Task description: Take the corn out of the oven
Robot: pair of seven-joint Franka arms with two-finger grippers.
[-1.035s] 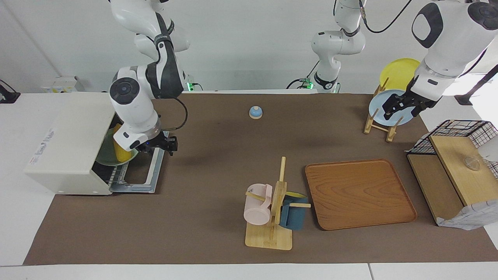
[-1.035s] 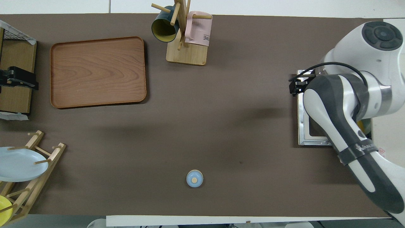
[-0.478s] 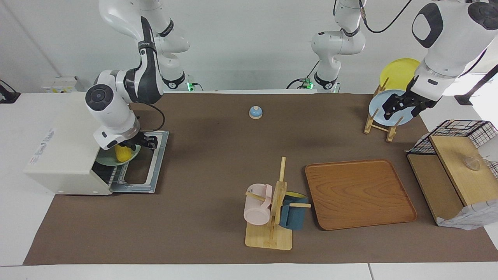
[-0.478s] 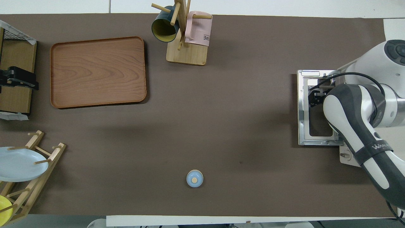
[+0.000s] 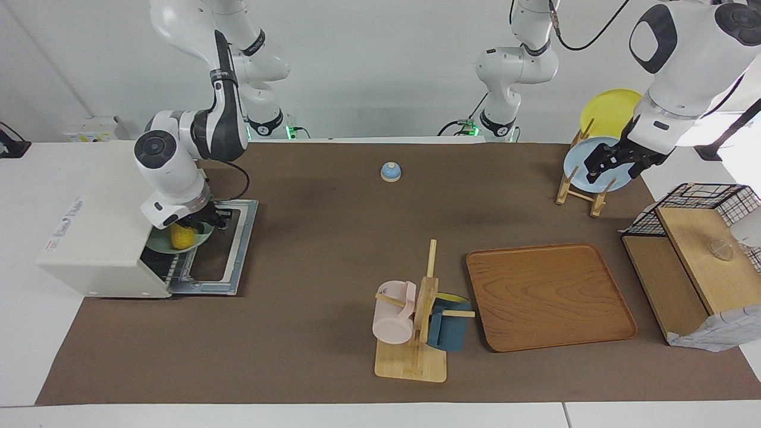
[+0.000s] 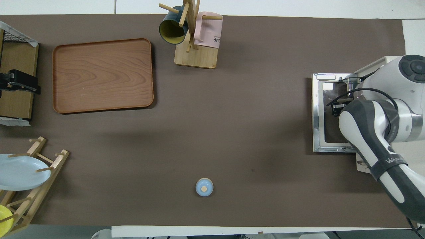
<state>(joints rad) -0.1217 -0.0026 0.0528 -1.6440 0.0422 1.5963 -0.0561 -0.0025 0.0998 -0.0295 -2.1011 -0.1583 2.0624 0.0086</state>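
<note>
While right tool (image 5: 202, 224) sits over corn (image 5: 182, 237), grip unclear | oven (image 5: 101, 229) door down | left tool (image 5: 615, 161), grip unclear, by plate rack (image 5: 579, 187)

Two robot arms stand at the table. There is one toaster oven (image 5: 101, 232) with one corn cob (image 5: 182, 237) on one green plate (image 5: 159, 244). Two mugs hang on one mug tree (image 5: 423, 309): one pink (image 5: 393, 312), one dark blue (image 5: 447, 330). Two plates sit in one rack (image 5: 572, 187): one yellow (image 5: 607, 110), one pale blue (image 5: 579, 159). One wooden tray (image 5: 547, 294), one wire-mesh shelf (image 5: 695, 261) and one small blue bell (image 5: 390, 172) complete the count.
</note>
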